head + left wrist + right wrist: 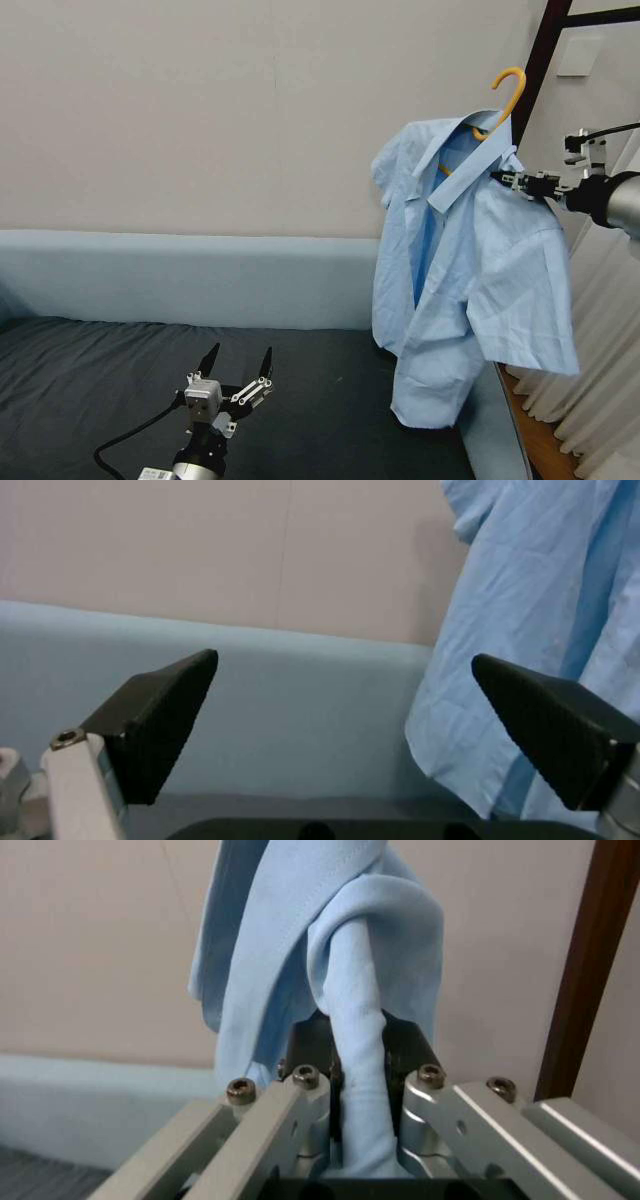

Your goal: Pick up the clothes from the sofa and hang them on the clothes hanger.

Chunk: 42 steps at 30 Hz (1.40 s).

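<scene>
A light blue shirt [470, 280] hangs in the air on an orange hanger [507, 95], above the sofa's right end. My right gripper [508, 181] is shut on the shirt's shoulder, over the hanger's arm. In the right wrist view a fold of the shirt [358, 1065] runs between the pinched fingers [405, 1042]. My left gripper [238, 367] stands open high over the dark sofa seat [90, 390], well left of the shirt. Its two black fingers [160, 720] are wide apart with nothing between them, and the shirt's hem [520, 667] hangs beyond them.
The sofa has a pale blue backrest [180, 280] and a plain wall [200, 110] behind. A dark wooden rack post [535, 60] rises at the upper right. Pale curtains [600, 360] and wooden floor [535, 430] lie right of the sofa.
</scene>
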{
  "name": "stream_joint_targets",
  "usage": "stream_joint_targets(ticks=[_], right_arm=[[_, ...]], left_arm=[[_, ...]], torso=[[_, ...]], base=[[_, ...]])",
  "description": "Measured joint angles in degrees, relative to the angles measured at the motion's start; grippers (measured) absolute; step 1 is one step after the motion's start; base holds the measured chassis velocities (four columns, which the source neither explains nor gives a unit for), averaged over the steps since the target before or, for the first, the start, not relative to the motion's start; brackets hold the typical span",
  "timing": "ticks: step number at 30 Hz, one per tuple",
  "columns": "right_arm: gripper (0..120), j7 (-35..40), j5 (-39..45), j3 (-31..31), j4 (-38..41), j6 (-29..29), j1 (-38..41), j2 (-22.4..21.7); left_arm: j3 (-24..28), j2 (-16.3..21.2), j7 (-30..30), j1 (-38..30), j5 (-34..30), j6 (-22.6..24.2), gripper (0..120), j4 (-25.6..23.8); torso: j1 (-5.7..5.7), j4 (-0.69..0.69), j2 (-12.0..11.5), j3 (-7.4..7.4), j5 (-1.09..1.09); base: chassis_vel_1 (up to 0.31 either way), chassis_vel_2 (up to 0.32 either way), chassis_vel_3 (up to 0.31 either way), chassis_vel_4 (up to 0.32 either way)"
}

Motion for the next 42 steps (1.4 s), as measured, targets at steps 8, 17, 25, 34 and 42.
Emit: stream_joint_targets(ticks=[8, 17, 25, 34, 42], right_arm=[[7, 7.53, -1.13, -9.46, -5.48, -3.62, 15.59, 1.90], [7, 23.26, 2.27, -13.96, -8.33, -9.08, 25.66, 5.66], [7, 28.00, 1.28, -16.54, -8.01, -9.25, 27.54, 3.65], [7, 24.05, -10.69, -20.94, -12.79, -9.29, 27.95, 3.37], [7, 18.49, -22.43, -24.29, -18.97, -9.30, 27.91, 5.79]], left_arm=[[0.51, -1.19, -0.62, -0.59, 0.56, 0.80, 100, 0.81], [0.63, -1.59, -1.17, -0.05, 1.51, 1.26, 100, 1.02], [0.33, -1.23, -1.55, -0.28, 1.52, 1.29, 100, 1.11], [0.82, -1.53, -1.64, -0.60, 1.60, 1.23, 100, 1.53], [0.42, -2.39, -1.73, 0.10, 1.82, 0.82, 100, 1.44]], torso=[[0.00, -0.03, 0.00, 0.00, -0.02], [0.00, 0.00, 0.00, 0.00, -0.01], [0.00, -0.02, 0.00, -0.01, -0.01], [0.00, -0.01, 0.00, -0.01, 0.00], [0.00, 0.00, 0.00, -0.01, 0.00]], base=[[0.000, 0.000, 0.000, 0.000], [0.000, 0.000, 0.000, 0.000], [0.000, 0.000, 0.000, 0.000], [0.000, 0.000, 0.000, 0.000], [0.000, 0.000, 0.000, 0.000]])
